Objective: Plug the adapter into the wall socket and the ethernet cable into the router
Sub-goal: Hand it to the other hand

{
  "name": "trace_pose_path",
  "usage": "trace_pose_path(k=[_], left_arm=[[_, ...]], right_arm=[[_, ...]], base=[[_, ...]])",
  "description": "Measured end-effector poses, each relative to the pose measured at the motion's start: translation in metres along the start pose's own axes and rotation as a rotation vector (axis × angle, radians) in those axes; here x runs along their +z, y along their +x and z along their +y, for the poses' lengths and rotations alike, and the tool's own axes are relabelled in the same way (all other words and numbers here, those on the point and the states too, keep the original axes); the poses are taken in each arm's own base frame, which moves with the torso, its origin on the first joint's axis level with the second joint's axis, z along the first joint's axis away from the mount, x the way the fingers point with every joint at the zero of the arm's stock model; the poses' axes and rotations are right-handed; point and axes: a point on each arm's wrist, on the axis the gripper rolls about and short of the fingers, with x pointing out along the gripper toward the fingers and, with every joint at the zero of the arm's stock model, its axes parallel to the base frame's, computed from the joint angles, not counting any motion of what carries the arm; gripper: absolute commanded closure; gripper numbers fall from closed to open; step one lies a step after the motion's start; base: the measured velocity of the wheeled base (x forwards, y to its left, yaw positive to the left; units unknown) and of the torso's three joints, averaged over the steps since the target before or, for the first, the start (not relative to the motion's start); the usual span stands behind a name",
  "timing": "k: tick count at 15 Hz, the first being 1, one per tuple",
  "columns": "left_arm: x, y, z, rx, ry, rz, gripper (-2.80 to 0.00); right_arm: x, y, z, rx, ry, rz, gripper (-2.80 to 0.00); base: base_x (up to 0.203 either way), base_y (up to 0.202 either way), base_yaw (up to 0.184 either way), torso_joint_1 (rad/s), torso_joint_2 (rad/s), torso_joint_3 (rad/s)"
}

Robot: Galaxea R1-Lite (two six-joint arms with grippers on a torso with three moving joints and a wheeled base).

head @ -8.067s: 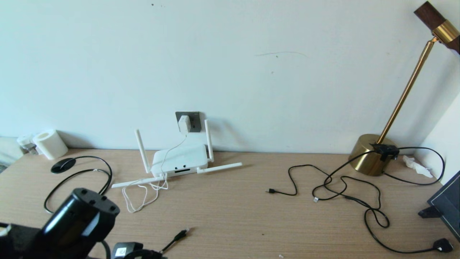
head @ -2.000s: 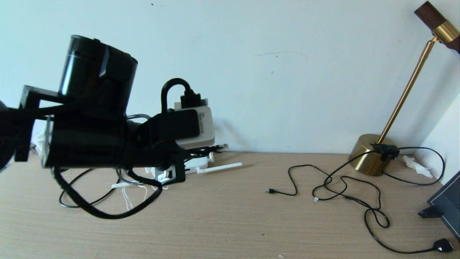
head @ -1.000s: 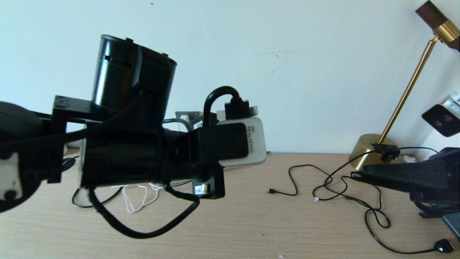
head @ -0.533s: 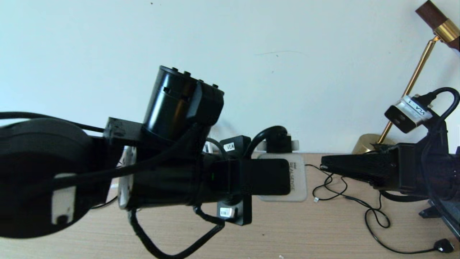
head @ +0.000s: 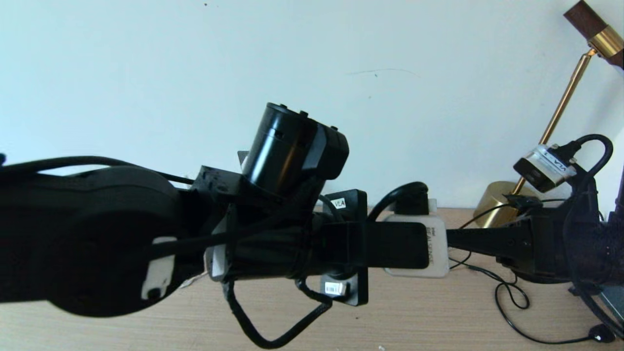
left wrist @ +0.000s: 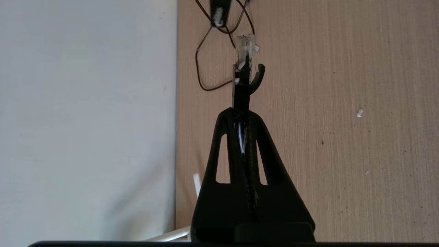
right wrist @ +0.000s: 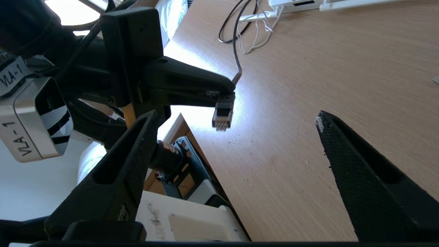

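The ethernet cable hangs above the worktop, its black boot pinched in the closed fingers of the left gripper, clear plug sticking out past the tips. That arm reaches level across toward the right gripper, whose fingers are spread wide facing the plug. The router lies farther back.

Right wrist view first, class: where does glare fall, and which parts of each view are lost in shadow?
Right wrist view: glare whitens the table behind the ethernet cable plug, clamped in the left pincer; the open right pincer frames it, dark. Left wrist view: the left pincer is a black silhouette, the clear plug pale. Head view: the left arm is a dark mass across the middle.
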Motion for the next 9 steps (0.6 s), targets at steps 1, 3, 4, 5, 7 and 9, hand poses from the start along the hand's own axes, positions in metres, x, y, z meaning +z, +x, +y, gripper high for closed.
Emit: trace_pose_path(k=[1,3,4,5,7,9], left_arm=[[-0.0004,0.0017,-0.0005,-0.003,-0.001,0.002,0.00],[-0.0006,0.0039,-0.0013,-0.007,0.000,0.004,0.00],[-0.0006,0.0045,-0.0016,-0.008,0.000,0.004,0.00],[-0.0008,0.0050,-0.0018,-0.009,-0.001,0.004,0.00],[0.0001,0.0053,-0.0012,-0.007,0.000,0.001,0.00],[0.0020,0.0050,-0.0005,-0.004,0.002,-0.004,0.00]], right_arm=[[-0.0022,-0.0006,-0.0005,-0.003,0.004,0.003,-2.80],[-0.0044,-0.0014,-0.0005,-0.004,0.005,0.006,-2.80],[-0.0051,-0.0009,0.0002,-0.001,0.005,0.009,-2.80],[-0.0054,-0.0005,0.0010,-0.002,0.003,0.008,-2.80],[-0.0072,0.0025,0.0029,-0.003,0.001,0.015,-2.80],[-0.0101,0.0081,0.0063,-0.007,-0.003,0.024,-2.80]], base=[[0.000,0.000,0.000,0.000,0.00,0.000],[0.000,0.000,0.000,0.000,0.00,0.000],[0.000,0.000,0.000,0.000,0.00,0.000],[0.000,0.000,0.000,0.000,0.00,0.000],[0.000,0.000,0.000,0.000,0.00,0.000],[0.000,0.000,0.000,0.000,0.00,0.000]])
